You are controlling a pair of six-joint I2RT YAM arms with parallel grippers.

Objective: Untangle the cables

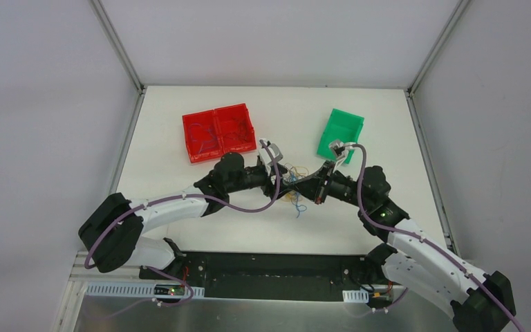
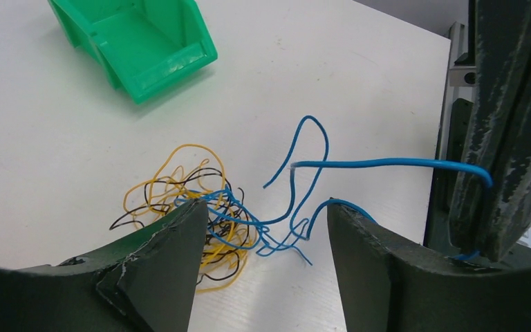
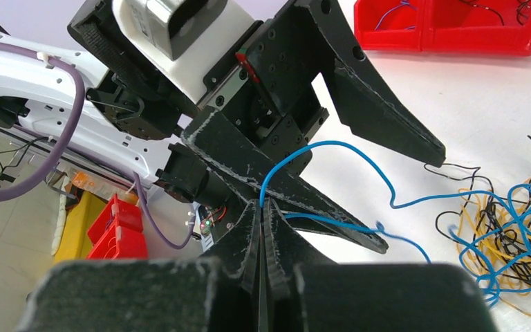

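The cables are a tangle of thin yellow, black and blue wires (image 1: pixel 292 181) lying on the white table between my two grippers. The tangle also shows in the left wrist view (image 2: pixel 180 176) and the right wrist view (image 3: pixel 511 238). My left gripper (image 2: pixel 266 207) is open, its jaws wide apart high above the tangle, holding nothing. My right gripper (image 3: pixel 263 204) is shut on one blue wire (image 3: pixel 346 149). That wire (image 2: pixel 387 163) runs slack from the tangle up into the right gripper (image 2: pixel 487 207). In the top view the left gripper (image 1: pixel 278 182) and right gripper (image 1: pixel 316 187) face each other closely.
Two joined red bins (image 1: pixel 220 131) holding a few wires stand at the back left, also in the right wrist view (image 3: pixel 456 31). A green bin (image 1: pixel 340 131) stands at the back right, also in the left wrist view (image 2: pixel 138 41). The table's near edge lies well away from the grippers.
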